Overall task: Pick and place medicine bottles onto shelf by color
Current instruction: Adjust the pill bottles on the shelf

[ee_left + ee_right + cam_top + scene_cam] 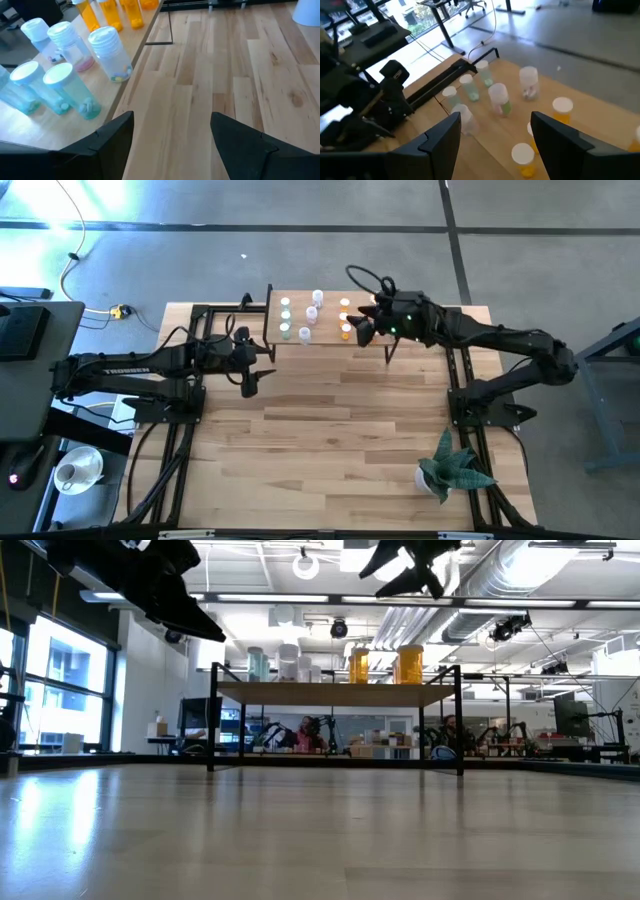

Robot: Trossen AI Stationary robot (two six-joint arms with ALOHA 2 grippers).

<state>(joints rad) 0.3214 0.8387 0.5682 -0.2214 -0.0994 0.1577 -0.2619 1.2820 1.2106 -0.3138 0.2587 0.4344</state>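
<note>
The shelf [325,337] stands at the table's far edge on thin black legs. Medicine bottles stand upright on it: pale green ones [285,317] at its left, whitish ones [315,305] in the middle, orange ones [346,320] at its right. My right gripper [362,332] hovers open above the shelf's right part; its wrist view looks down on the bottles [497,100], with nothing between its fingers [495,117]. My left gripper [250,385] hangs open over the bare table, just near of the shelf's left end, also with nothing in it [172,117].
A potted plant [450,470] stands at the table's near right. A white cup [75,472] sits off the table to the left. The wide tabletop [340,430] lies between shelf and near edge. People sit in the room beyond [300,735].
</note>
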